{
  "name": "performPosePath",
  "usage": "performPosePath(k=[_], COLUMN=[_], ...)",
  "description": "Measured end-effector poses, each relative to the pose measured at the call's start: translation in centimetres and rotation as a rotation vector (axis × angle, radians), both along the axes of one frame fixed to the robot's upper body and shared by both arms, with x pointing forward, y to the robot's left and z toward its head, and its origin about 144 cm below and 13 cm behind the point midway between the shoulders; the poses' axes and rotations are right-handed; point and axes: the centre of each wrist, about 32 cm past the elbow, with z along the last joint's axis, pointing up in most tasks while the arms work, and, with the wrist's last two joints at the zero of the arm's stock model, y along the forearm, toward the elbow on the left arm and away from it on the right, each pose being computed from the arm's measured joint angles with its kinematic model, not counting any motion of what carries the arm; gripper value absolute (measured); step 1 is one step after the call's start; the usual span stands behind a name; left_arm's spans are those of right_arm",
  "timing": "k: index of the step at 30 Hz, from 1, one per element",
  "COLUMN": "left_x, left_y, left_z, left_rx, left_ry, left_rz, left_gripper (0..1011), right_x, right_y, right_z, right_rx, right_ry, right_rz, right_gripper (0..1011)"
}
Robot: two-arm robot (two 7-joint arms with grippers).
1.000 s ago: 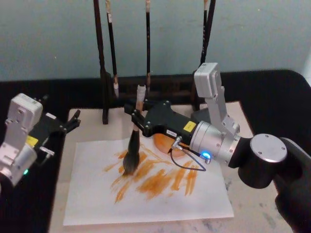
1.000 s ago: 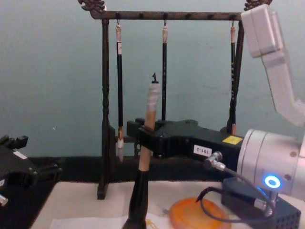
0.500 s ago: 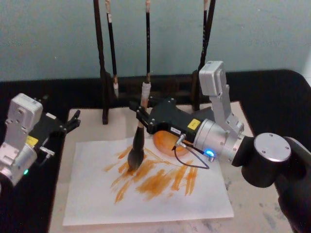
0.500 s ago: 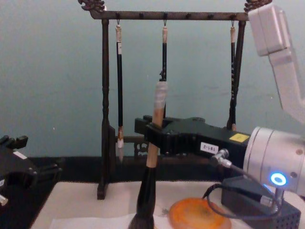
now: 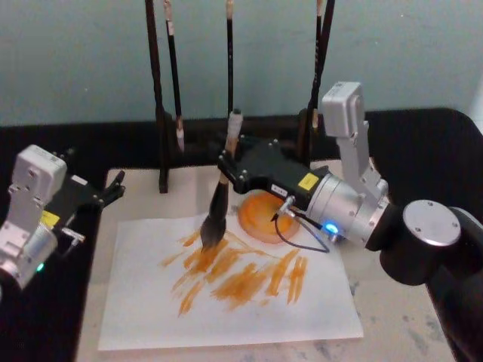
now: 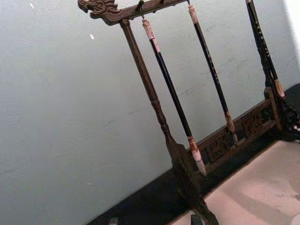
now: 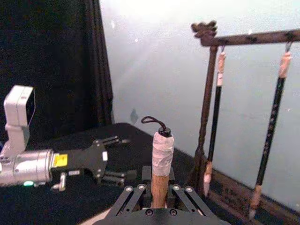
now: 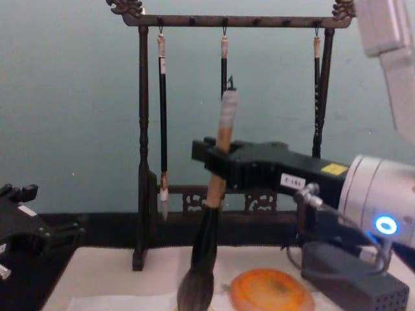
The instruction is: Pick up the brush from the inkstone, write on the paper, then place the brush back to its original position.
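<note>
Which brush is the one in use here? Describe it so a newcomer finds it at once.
Start at the dark wooden rack at the back of the table; just in front of it, over the white paper, the right gripper is shut on the brush. Unlike the three thin hanging brushes, it is fat, grey-bristled and tan-handled.

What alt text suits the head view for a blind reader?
The right gripper holds a large calligraphy brush by its handle, bristles down over orange strokes on the white paper. The orange inkstone lies beside the brush; the left gripper sits idle at the left.
</note>
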Motion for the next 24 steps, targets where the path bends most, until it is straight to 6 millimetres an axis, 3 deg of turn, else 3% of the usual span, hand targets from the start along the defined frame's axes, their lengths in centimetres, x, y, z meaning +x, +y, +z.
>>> performPosePath(k=[14, 24], left_x=[0.0, 0.0], left_y=[0.0, 0.0], left_z=[0.0, 0.0], left_rx=[0.0, 0.0], left_ry=[0.0, 0.0], left_rz=[0.0, 0.0], left_gripper=[1001, 1001], right_x=[0.5, 1.1], right_y=[-2.3, -5.3], right_z=[0.8, -0.1], right_rx=[0.14, 0.273], right_ry=[0.037, 0.155], right_rz=[-0.131, -0.265], right_gripper=[158, 158])
